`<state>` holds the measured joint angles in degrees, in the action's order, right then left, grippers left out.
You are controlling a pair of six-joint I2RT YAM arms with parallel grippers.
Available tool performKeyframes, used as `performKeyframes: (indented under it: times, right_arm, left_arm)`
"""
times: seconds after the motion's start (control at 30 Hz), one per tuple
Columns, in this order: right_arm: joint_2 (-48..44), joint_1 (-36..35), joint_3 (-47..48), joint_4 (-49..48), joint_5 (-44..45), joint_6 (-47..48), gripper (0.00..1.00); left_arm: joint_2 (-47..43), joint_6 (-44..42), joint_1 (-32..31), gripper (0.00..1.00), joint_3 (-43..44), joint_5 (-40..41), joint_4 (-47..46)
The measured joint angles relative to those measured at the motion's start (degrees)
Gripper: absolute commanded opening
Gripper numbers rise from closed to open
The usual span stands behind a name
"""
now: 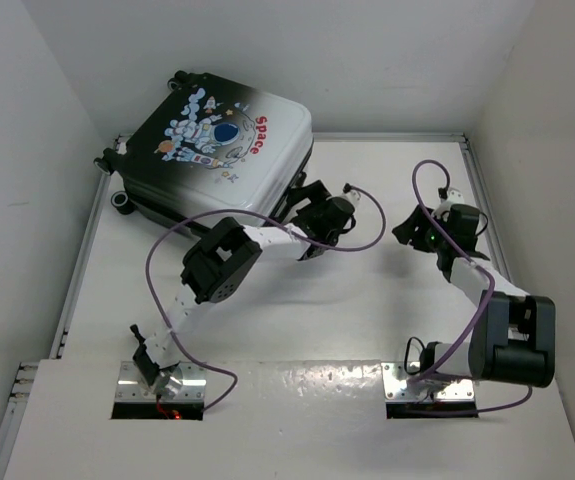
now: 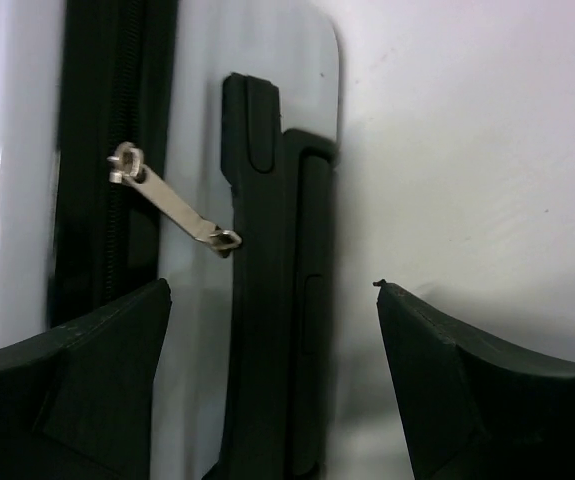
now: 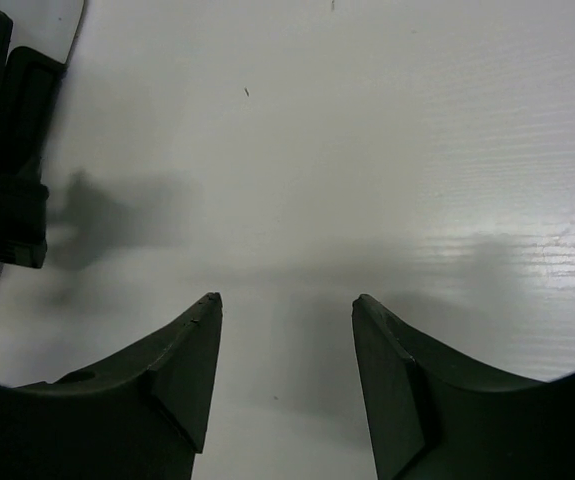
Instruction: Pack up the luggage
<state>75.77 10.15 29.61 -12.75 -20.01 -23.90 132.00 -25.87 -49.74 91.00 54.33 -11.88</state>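
The luggage (image 1: 217,135) lies shut and flat at the back left of the table, astronaut print up. My left gripper (image 1: 301,200) is at its near right side. In the left wrist view that gripper (image 2: 272,285) stands open, with the suitcase's black handle (image 2: 272,300) between the jaws but touching neither. A metal zipper pull (image 2: 172,205) hangs just above the left fingertip, beside the dark zipper track. My right gripper (image 1: 405,232) hovers over bare table to the right of the suitcase. It (image 3: 287,298) is open and empty.
The white table (image 1: 367,300) has a raised rim at its left and back edges, with white walls close around. Purple cables (image 1: 367,240) loop above both arms. The suitcase's handle shows as a dark shape at the left edge of the right wrist view.
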Motion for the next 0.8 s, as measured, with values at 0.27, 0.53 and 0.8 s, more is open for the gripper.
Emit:
performKeyframes:
  times: [0.27,0.53,0.8]
  right_arm:
    - [3.0,0.1,2.0,-0.5,-0.2,0.1,0.55]
    - [5.0,0.2,3.4,-0.5,-0.3,0.4,0.56]
    - [5.1,0.3,3.6,-0.7,-1.1,0.3,0.56]
  left_arm:
    - [-2.8,1.6,0.0,0.89,0.5,-0.4,3.0]
    - [6.1,0.9,1.6,0.89,6.5,-0.9,1.4]
    - [9.7,-6.7,2.4,0.89,7.7,-0.1,-9.3]
